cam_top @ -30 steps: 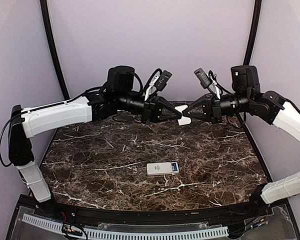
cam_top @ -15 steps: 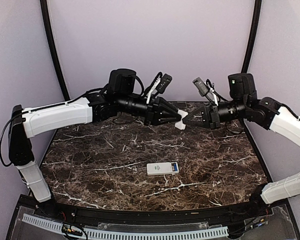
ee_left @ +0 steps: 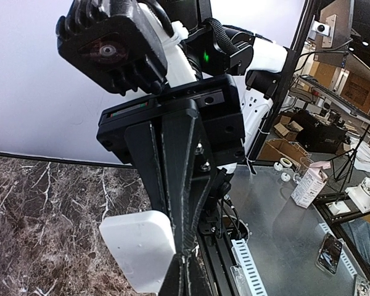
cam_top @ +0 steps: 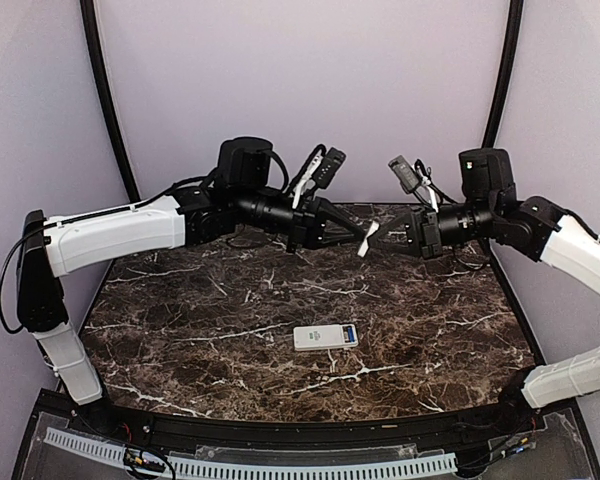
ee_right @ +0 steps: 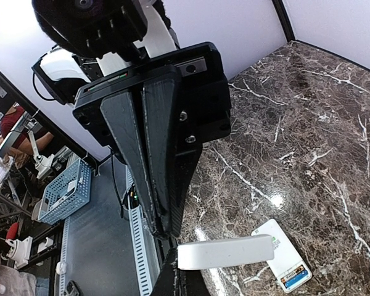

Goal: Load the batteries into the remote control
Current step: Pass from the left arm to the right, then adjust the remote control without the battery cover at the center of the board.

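Marble tabletop (cam_top: 180,300), dark brown with white veining, taken as reference for all positions below.

Item 1, remote control (cam_top: 326,337): lies flat on the tabletop, roughly central and somewhat toward its near edge. Long axis runs across the tabletop. The open battery compartment with blue batteries (cam_top: 350,333) is at the end toward the right arm's side. Nothing touches it, and both arms are well apart from it.

Item 2, left gripper (cam_top: 356,237): raised above the far part of the tabletop and pointing toward the right arm. Jaws are drawn fully together. In the top view a thin white flat piece (cam_top: 368,238) with rounded corners sits at its tip, tilted. It appears pinched there by one edge.

Item 3, right gripper (cam_top: 390,233): raised above the same far part of the tabletop, facing the left gripper almost tip to tip. Jaws are pressed together. Its tip stands just beside the white piece. Whether it touches the piece cannot be determined from any view.

Item 4, wrist views: each camera shows the opposing gripper with its black fingers closed to a point. The white piece is seen low in both. The right wrist view shows it edge-on above the tabletop, with the remote control lying below it.
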